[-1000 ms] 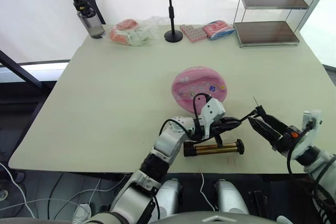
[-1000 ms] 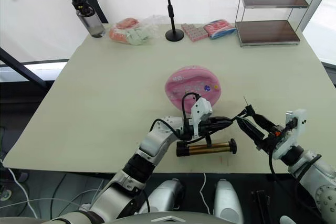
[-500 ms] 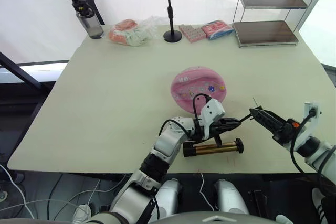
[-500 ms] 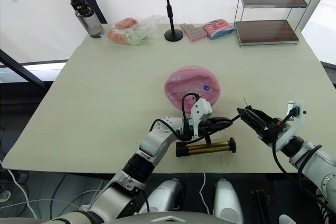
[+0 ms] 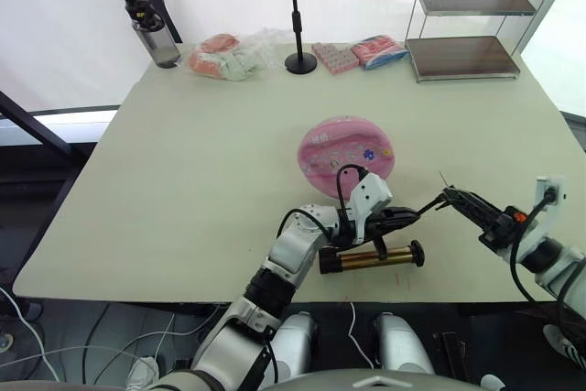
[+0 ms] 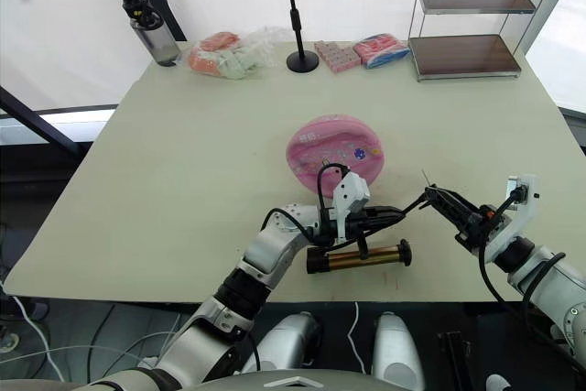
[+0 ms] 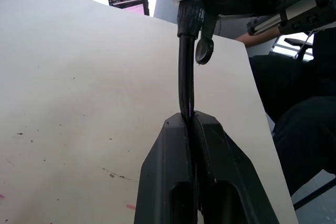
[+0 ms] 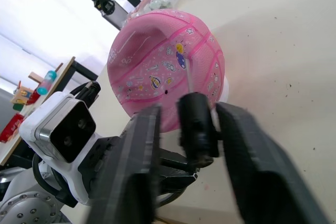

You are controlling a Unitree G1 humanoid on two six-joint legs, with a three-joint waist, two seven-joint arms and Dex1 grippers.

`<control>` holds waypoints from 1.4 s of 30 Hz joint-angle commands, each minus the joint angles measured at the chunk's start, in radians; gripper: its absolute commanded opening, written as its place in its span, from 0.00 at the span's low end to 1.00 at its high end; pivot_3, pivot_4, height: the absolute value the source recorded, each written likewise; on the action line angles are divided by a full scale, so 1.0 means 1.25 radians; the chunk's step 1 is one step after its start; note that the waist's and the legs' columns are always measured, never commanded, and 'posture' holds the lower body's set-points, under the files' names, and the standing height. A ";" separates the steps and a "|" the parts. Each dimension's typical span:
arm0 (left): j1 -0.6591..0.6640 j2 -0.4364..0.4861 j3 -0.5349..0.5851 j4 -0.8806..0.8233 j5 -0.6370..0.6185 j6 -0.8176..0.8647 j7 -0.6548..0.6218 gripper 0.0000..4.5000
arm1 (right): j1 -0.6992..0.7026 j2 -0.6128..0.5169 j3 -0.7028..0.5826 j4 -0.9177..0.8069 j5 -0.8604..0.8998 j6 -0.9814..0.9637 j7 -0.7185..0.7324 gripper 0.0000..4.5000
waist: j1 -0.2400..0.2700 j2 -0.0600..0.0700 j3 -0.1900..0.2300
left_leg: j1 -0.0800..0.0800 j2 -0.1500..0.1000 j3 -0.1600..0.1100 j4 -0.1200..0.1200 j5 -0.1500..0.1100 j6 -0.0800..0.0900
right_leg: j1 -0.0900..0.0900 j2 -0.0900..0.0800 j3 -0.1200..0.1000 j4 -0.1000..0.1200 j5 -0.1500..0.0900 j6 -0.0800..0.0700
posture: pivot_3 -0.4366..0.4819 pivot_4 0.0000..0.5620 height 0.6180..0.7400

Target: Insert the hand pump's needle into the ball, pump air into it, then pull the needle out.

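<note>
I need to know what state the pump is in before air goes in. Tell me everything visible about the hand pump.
The hand pump is a short gold-bronze metal cylinder with black end caps and a black knob handle at its right end. It lies on its side on the table, near the front edge, in front of the pink ball. Its thin black hose is pinched in the shut left gripper and runs on to the right gripper, which is closing on the black fitting of the needle, aimed at the ball.

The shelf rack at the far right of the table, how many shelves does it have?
2. The shelf rack has one brown shelf at the top and one at the bottom, both inside the wire frame. None seems hidden.
</note>
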 commanded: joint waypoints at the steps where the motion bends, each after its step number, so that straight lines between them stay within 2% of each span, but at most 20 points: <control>1: 0.000 -0.008 0.004 -0.014 -0.013 -0.012 -0.002 0.00 | -0.007 -0.001 -0.019 -0.014 0.011 -0.002 0.001 0.08 | 0.000 0.000 0.000 | 0.000 0.000 0.000 0.000 0.000 0.000 | 0.000 0.000 0.000 0.000 0.000 0.000 | 0.48 0.27 1.00; 35: 0.000 -0.014 0.006 -0.005 -0.014 -0.018 -0.006 0.00 | 0.013 0.007 -0.019 0.001 -0.074 -0.014 0.048 0.08 | 0.000 0.000 0.000 | 0.000 0.000 0.000 0.000 0.000 0.000 | 0.000 0.000 0.000 0.000 0.000 0.000 | 0.48 0.27 1.00; 37: 0.000 -0.014 0.007 -0.005 -0.014 -0.019 -0.007 0.00 | 0.013 0.009 -0.019 0.001 -0.078 -0.013 0.050 0.31 | 0.000 0.000 0.000 | 0.000 0.000 0.000 0.000 0.000 0.000 | 0.000 0.000 0.000 0.000 0.000 0.000 | 0.48 0.27 1.00; 38: 0.000 -0.014 0.007 -0.004 -0.015 -0.019 -0.007 0.00 | 0.012 0.010 -0.020 0.002 -0.077 -0.012 0.050 0.38 | 0.000 0.000 0.000 | 0.000 0.000 0.000 0.000 0.000 0.000 | 0.000 0.000 0.000 0.000 0.000 0.000 | 0.48 0.27 1.00; 40: 0.001 -0.015 0.007 -0.005 -0.015 -0.018 -0.007 0.00 | 0.012 0.013 -0.021 0.003 -0.077 -0.010 0.051 0.62 | 0.000 0.000 0.000 | 0.000 0.000 0.000 0.000 0.000 0.000 | 0.000 0.000 0.000 0.000 0.000 0.000 | 0.48 0.27 1.00; 42: 0.002 -0.015 0.008 -0.006 -0.015 -0.018 -0.007 0.00 | 0.012 0.014 -0.021 0.005 -0.080 -0.009 0.053 0.62 | 0.000 0.000 0.000 | 0.000 0.000 0.000 0.000 0.000 0.000 | 0.000 0.000 0.000 0.000 0.000 0.000 | 0.48 0.27 1.00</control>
